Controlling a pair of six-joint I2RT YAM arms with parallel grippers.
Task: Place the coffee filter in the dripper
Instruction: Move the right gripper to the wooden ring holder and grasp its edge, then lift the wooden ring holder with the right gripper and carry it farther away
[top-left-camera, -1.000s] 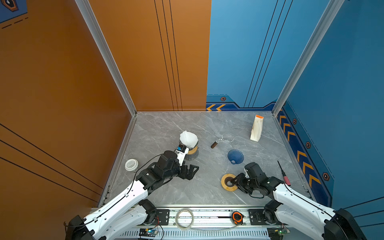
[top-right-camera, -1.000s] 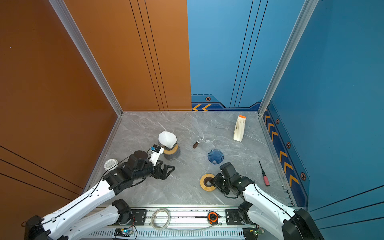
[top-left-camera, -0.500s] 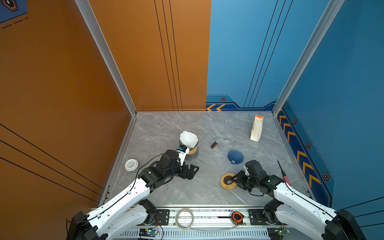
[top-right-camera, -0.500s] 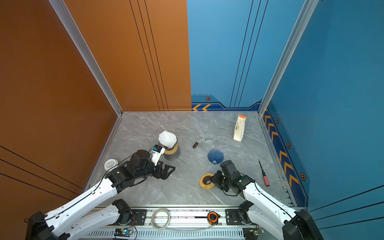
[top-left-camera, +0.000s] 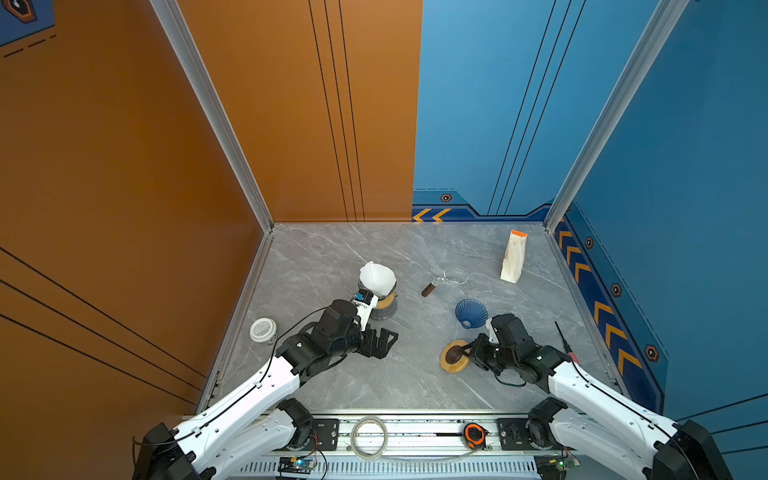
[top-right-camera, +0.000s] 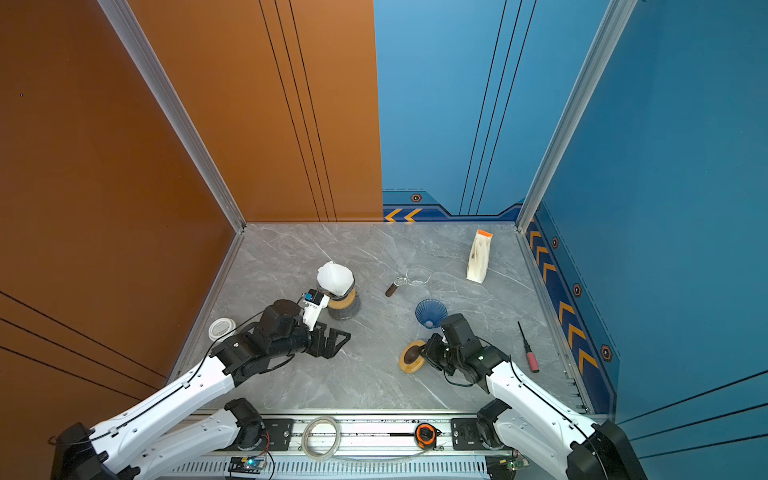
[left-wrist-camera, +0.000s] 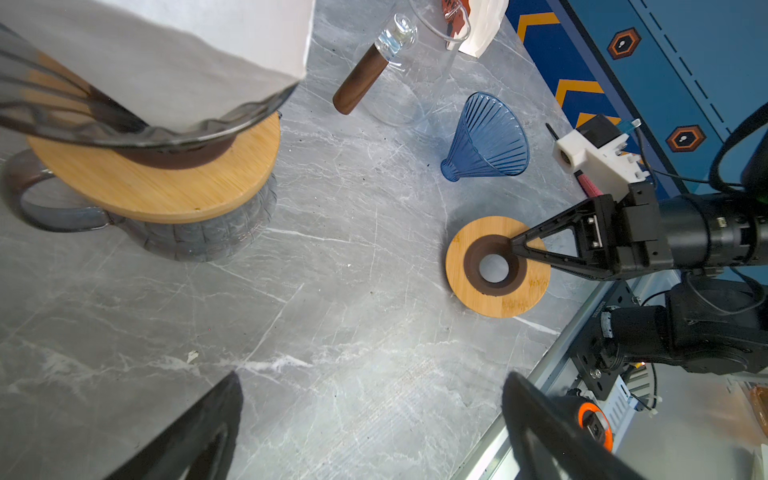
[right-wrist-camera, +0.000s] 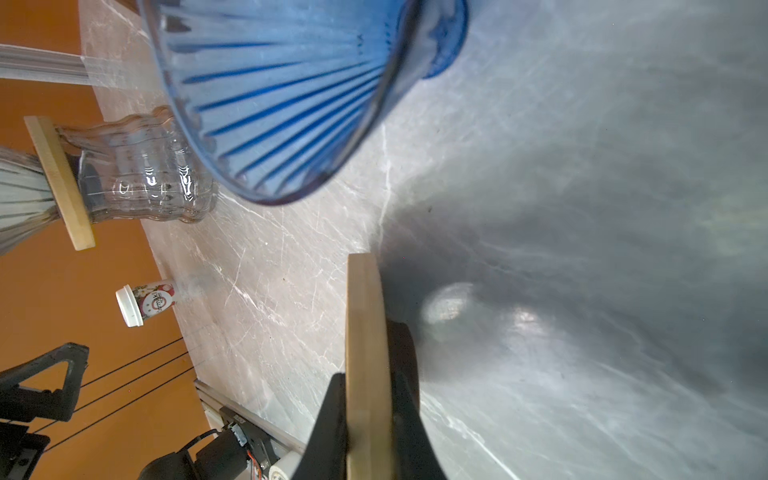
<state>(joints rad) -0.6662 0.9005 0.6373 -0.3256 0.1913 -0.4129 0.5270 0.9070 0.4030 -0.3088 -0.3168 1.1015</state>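
Observation:
The white coffee filter sits in a smoky glass cone on a wooden ring atop a glass carafe. A blue ribbed dripper stands on its narrow end on the table. Just in front of it, my right gripper is shut on the edge of a loose wooden ring with a brown collar. My left gripper hangs open and empty in front of the carafe.
A white-lidded jar stands by the left wall. A glass pitcher with a wooden handle and a paper bag are at the back right. A red-handled screwdriver lies at the right edge. A tape measure rests on the front rail.
The right gripper's jaws have closed onto the wooden ring, which has shifted slightly. The left arm has barely moved and stays open.

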